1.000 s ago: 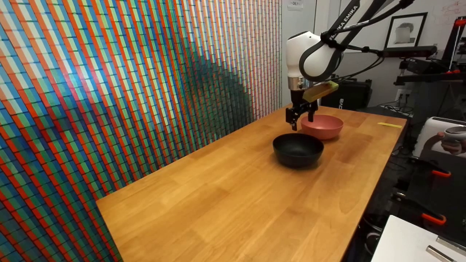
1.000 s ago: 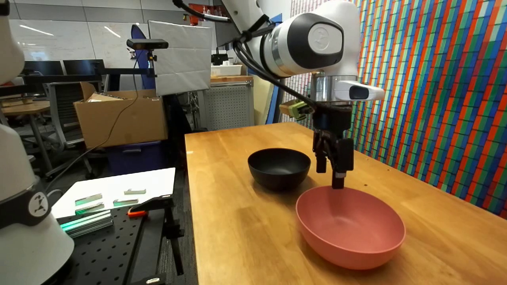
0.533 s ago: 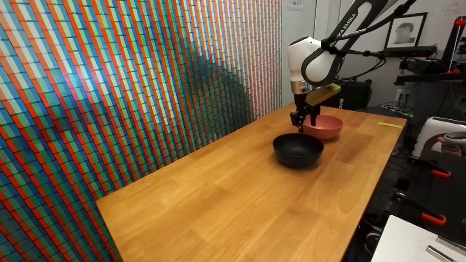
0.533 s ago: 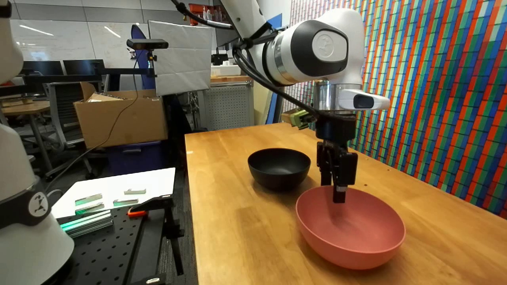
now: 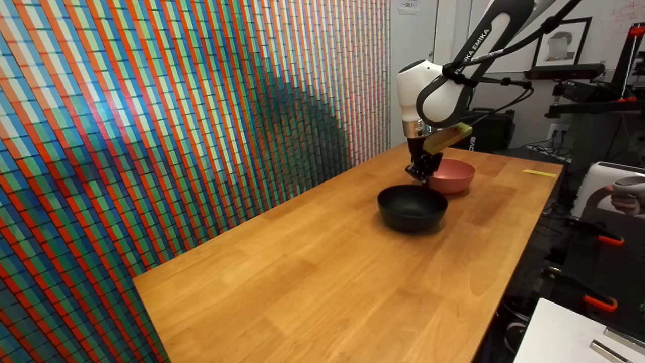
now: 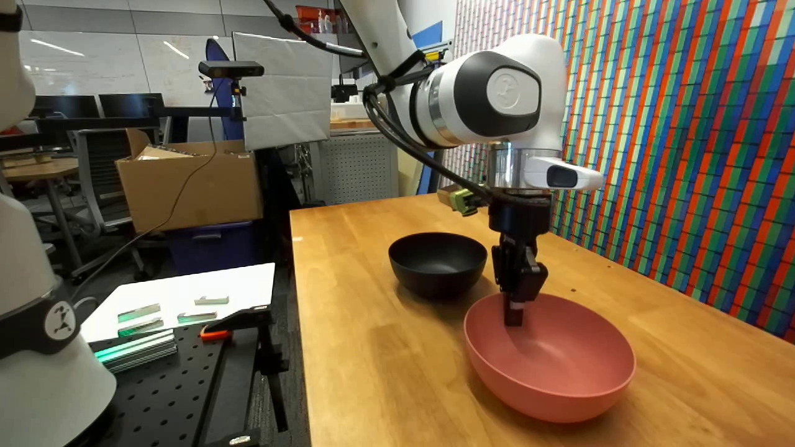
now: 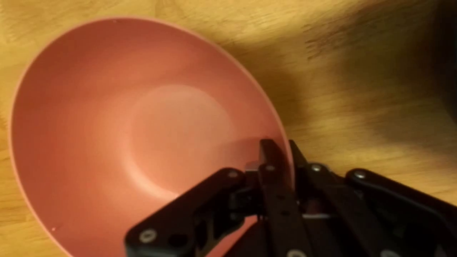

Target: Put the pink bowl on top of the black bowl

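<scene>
The pink bowl [image 6: 571, 366] rests upright on the wooden table. My gripper [image 6: 510, 313] points down at its rim, on the side facing the black bowl [image 6: 438, 267]. In the wrist view one finger stands inside the pink bowl [image 7: 178, 117] and the other outside, so the gripper [image 7: 279, 144] is shut on the wall between them. The black bowl [image 5: 412, 212] sits upright a short way off, with nothing seen in it. An exterior view has the gripper [image 5: 425, 182] partly covering the pink bowl [image 5: 454, 176].
A tiled, multicoloured wall [image 6: 671, 155] runs along one long side of the table [image 5: 302, 282]. Yellow tape [image 5: 539, 173] lies near the table's far end. A white board [image 6: 192, 292] with small metal pieces stands beside the table.
My gripper has come down onto the pink bowl's near-side rim, and its fingers have closed from wide apart to tight around the wall. Both bowls have stayed where they were.
</scene>
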`<state>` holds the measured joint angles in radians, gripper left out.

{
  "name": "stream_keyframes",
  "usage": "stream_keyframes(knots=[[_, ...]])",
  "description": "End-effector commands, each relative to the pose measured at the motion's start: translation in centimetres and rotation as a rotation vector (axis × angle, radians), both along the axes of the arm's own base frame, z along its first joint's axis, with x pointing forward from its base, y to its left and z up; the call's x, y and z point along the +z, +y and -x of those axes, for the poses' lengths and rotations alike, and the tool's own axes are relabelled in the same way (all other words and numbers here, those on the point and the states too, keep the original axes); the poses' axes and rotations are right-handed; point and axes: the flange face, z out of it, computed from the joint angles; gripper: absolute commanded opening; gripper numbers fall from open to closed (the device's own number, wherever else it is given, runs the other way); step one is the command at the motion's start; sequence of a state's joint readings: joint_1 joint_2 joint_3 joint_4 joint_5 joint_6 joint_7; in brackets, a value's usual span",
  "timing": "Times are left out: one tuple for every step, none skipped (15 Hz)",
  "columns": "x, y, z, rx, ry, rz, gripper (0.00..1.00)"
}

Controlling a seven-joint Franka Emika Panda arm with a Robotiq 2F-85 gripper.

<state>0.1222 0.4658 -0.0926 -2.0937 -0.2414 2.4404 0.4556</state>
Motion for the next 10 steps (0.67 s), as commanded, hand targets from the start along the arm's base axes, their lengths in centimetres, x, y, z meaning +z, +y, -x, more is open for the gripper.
stream_keyframes(knots=[[1.0, -0.8, -0.7, -0.029, 0.007, 0.008, 0.0], [1.7, -1.3, -0.8, -0.04, 0.015, 0.006, 0.01], [2.2, -1.6, -0.8, -0.048, 0.02, 0.003, 0.01], [3.0, -2.1, -1.0, -0.061, 0.023, -0.003, 0.01], [3.7, -2.4, -1.0, -0.075, 0.025, -0.015, 0.01], [4.8, -2.7, -1.1, -0.087, 0.029, -0.027, 0.01], [5.8, -2.9, -1.2, -0.098, 0.029, -0.036, 0.01], [7.1, -2.9, -1.1, -0.101, 0.022, -0.047, 0.01], [8.3, -2.9, -1.0, -0.101, 0.011, -0.058, 0.01], [9.6, -2.6, -0.8, -0.093, -0.009, -0.066, 0.01]])
